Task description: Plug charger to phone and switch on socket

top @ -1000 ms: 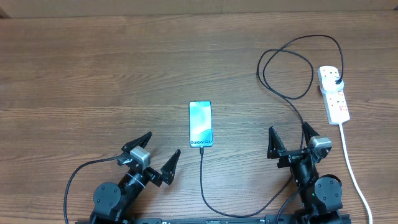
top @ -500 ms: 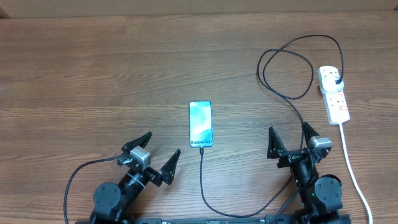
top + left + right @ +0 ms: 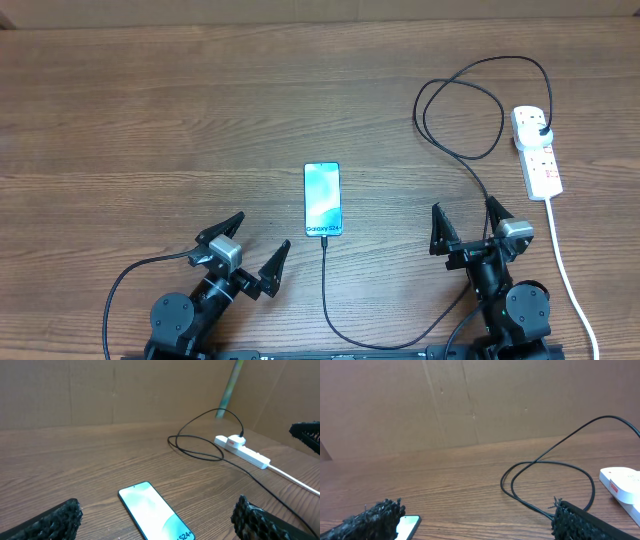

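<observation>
Tabletop (image 3: pixel 150 110) was brown wood-grain, w/ a plain tan cardboard-like wall (image 3: pixel 470 400) behind its far edge; a blurred greenish pole (image 3: pixel 229 385) slanted in front of that wall in the left wrist view. Your left gripper (image 3: pixel 258 234) sat near the front edge, left of centre, fingers spread wide, nothing btwn them & touching nothing. Your right gripper (image 3: pixel 464 208) sat front-right, likewise splayed wide & empty. Phone (image 3: pixel 322 199) lay flat, face up, screen lit blue-teal, mid-table btwn your two arms. Charger (image 3: pixel 324 280) lead met the phone's near short edge, ran toward you, swung right, passed close by your right gripper (contact couldn't be told), looped at far right & ended in a white plug sitting in the socket (image 3: pixel 537 152). Socket lay at far right, well apart from the phone, its thick white cord (image 3: pixel 562 260) trailing to the front edge. Whether its switch was on couldn't be told
</observation>
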Tool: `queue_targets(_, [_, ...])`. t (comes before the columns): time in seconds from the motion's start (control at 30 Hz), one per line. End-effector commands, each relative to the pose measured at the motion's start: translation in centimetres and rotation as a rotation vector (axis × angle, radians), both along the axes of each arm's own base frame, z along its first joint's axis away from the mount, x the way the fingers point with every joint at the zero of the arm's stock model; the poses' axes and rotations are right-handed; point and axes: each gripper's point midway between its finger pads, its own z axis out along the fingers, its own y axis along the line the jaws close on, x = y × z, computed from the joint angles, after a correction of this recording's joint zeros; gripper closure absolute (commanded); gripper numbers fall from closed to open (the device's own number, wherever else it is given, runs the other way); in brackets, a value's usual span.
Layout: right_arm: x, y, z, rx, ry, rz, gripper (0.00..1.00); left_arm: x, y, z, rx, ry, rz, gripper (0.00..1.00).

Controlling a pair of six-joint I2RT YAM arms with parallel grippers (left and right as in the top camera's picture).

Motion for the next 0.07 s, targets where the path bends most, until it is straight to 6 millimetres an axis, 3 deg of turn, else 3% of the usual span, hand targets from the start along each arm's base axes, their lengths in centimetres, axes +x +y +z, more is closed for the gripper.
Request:
queue_targets(0.0, [-0.03, 0.18, -0.22, -0.004, -0.003, 0.009, 0.00, 0.10, 0.25, 0.04, 0.018, -0.019, 0.012, 0.00])
queue_targets(0.03, [-0.03, 0.17, -0.22, -0.004, -0.003, 0.009, 0.00, 0.10, 0.25, 0.04, 0.018, -0.019, 0.012, 0.00])
